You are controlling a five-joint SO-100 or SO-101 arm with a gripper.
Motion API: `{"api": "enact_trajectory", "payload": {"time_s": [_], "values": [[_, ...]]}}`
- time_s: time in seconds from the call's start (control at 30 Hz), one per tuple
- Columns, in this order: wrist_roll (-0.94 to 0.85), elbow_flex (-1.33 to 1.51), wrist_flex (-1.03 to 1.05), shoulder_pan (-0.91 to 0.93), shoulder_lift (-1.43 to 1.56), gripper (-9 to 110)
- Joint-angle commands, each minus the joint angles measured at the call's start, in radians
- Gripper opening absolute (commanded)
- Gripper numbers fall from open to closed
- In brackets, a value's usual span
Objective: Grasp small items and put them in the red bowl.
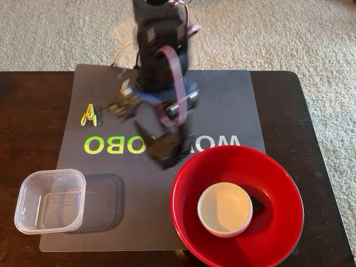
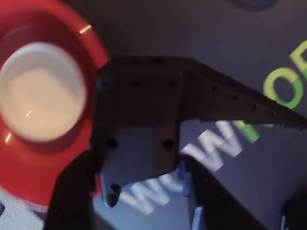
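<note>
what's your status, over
gripper empty, jaws apart, beside red bowl. white bowl already inside it. paper clips and clear tub still on mat. nothing blocking.

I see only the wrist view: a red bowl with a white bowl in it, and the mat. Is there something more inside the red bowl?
Observer: Yes. In the fixed view a small black piece lies in the red bowl, beside the white bowl.
Operator: What is waiting outside the bowl?
Observer: Yellow paper clips lie on the mat, near its left edge in the fixed view.
Operator: Anything else?
Observer: A clear plastic tub stands empty at the mat's left edge, well apart from the red bowl.
</note>
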Motion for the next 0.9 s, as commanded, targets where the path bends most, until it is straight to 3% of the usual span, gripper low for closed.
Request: {"api": "enact_trajectory", "payload": {"time_s": [0.0,0.13,0.33,0.6,0.73,0.87], "values": [[-0.055,-0.265,0.04,-0.129,-0.054,0],[-0.083,-0.433,0.031,-0.212,-0.216,0],[-0.103,-0.842,0.037,-0.175,-0.678,0],[-0.08,-0.983,0.037,-0.112,-0.945,0],[-0.074,-0.962,0.04,-0.078,-0.936,18],[-0.048,-0.916,0.04,-0.046,-0.834,28]]}}
